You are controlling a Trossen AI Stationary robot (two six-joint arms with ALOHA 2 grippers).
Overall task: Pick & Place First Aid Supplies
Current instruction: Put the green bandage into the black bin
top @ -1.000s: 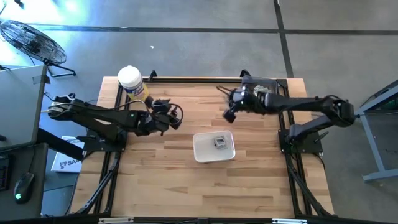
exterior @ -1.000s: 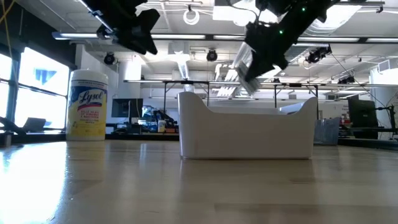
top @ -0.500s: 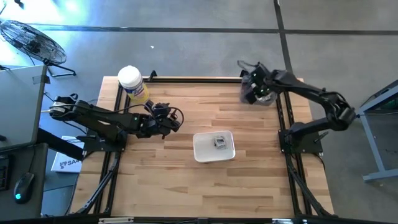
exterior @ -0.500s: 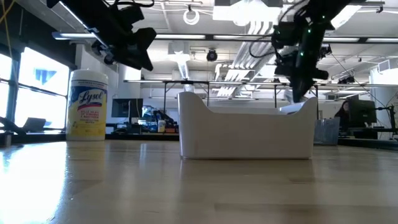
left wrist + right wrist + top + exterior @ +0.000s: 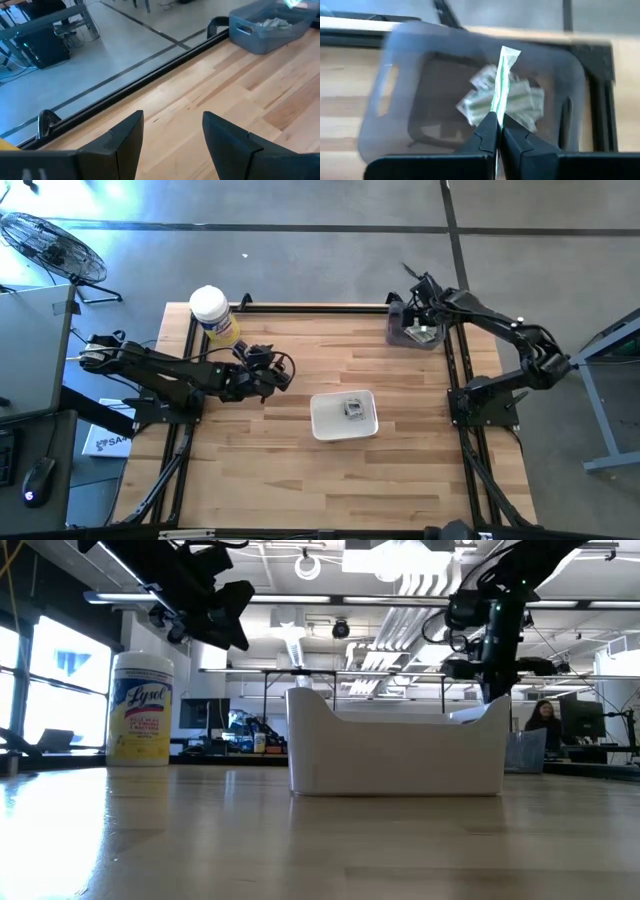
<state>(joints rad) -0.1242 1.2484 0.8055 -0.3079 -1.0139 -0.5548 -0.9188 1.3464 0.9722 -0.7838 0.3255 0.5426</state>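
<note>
My right gripper [image 5: 498,120] is over the grey bin [image 5: 395,125] at the table's far right corner [image 5: 415,332], shut on a narrow pale greenish strip packet [image 5: 502,75]. Several more strip packets [image 5: 520,102] lie in a pile on the bin's floor. The white tray [image 5: 344,416] stands mid-table, with a small square packet [image 5: 352,408] lying flat inside it. My left gripper [image 5: 172,130] hangs open above bare wood to the left of the tray [image 5: 268,370], touching nothing. In the low view the tray's wall [image 5: 400,755] hides what is inside it. My right gripper pinches the strip packet near one end [image 5: 498,111] between its two fingertips [image 5: 487,131]. The fingers point down into the bin from above and lie along the strip. The strip sticks out past the fingertips toward the pile; whether its free end [image 5: 510,51] touches the packets, I cannot tell.
A yellow canister with a white lid [image 5: 212,315] stands at the far left of the table [image 5: 140,720]. Black frame rails [image 5: 310,308] run along the table's far and side edges. Bare wood [image 5: 330,490] lies between the tray and the near edge.
My right gripper has swung from beside the tray's far side toward the far right corner, ending over the grey bin, and has turned to point down into it. My left gripper has stayed about where it was.
</note>
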